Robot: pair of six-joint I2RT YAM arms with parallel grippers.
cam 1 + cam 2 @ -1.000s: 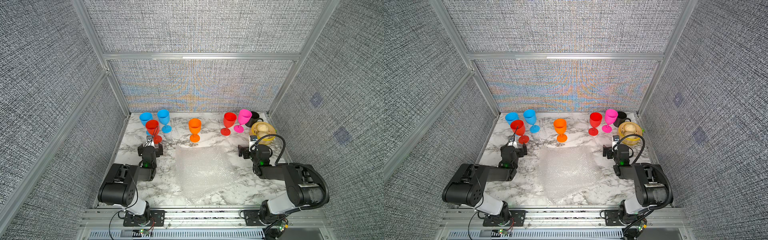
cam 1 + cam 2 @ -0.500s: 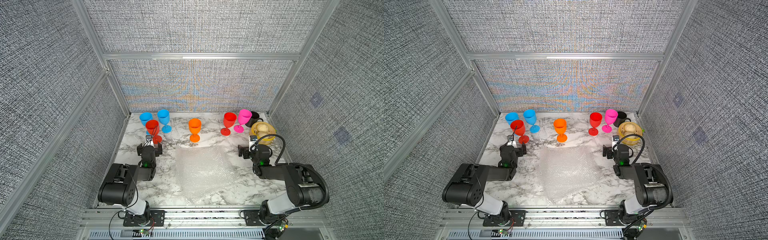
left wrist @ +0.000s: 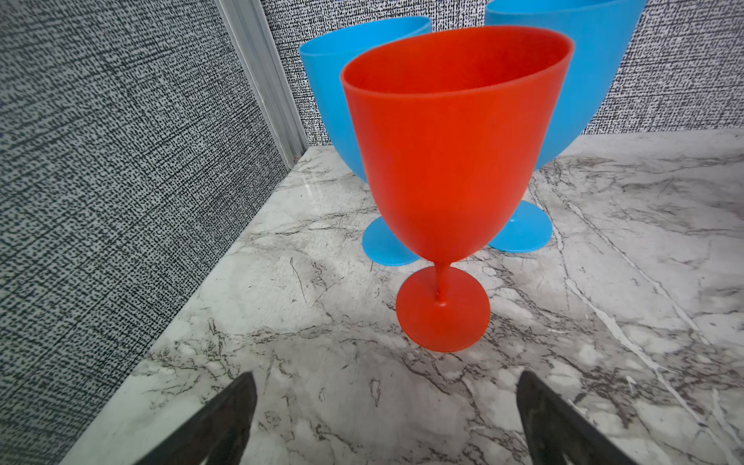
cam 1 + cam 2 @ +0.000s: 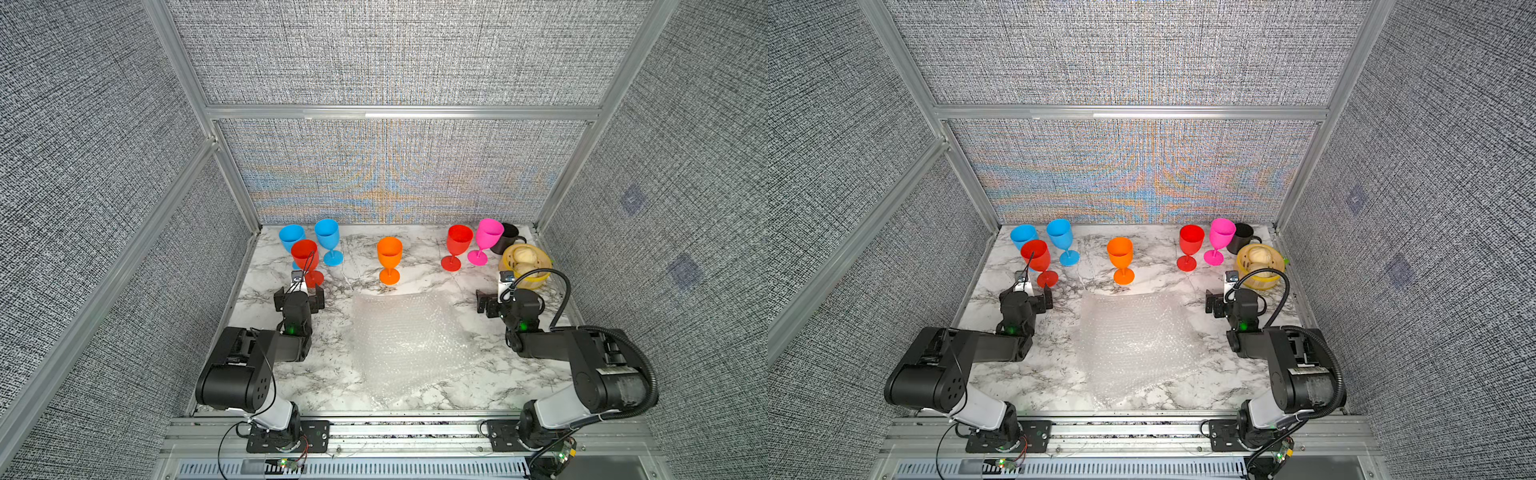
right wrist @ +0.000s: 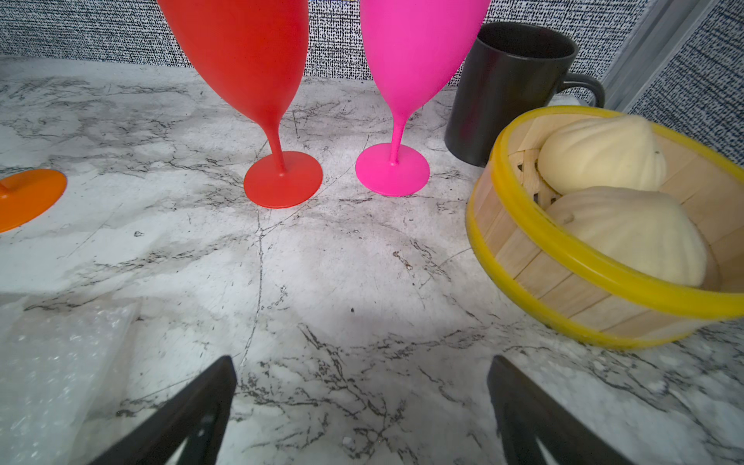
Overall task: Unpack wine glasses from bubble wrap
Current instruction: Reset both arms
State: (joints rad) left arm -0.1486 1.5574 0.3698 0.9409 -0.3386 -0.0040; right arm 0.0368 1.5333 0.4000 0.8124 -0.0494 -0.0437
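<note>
Six wine glasses (image 4: 389, 259) stand upright along the back of your marbled tabletop (image 4: 419, 266) in both top views: two blue and one red at the left, orange alone in the middle, red and pink at the right beside a black mug (image 4: 506, 239) and a yellow-rimmed basket (image 4: 530, 284). The bubble wrap (image 4: 409, 345) lies spread flat at centre front, between your arms. Your left gripper (image 4: 299, 297) rests just short of the left red glass (image 4: 305, 255); your right gripper (image 4: 512, 301) sits near the basket. From the left wrist, the fingers (image 3: 225, 418) stand spread wide on nothing, the red glass's foot just ahead, both blue glasses (image 3: 334, 100) close behind it. From the right wrist, the fingers (image 5: 193, 410) likewise gape over bare marble, apart from the right red glass (image 5: 249, 60) and the pink glass (image 5: 414, 52); a corner of the wrap is in sight, and the basket holds what look like two pale buns (image 5: 604, 157).
</note>
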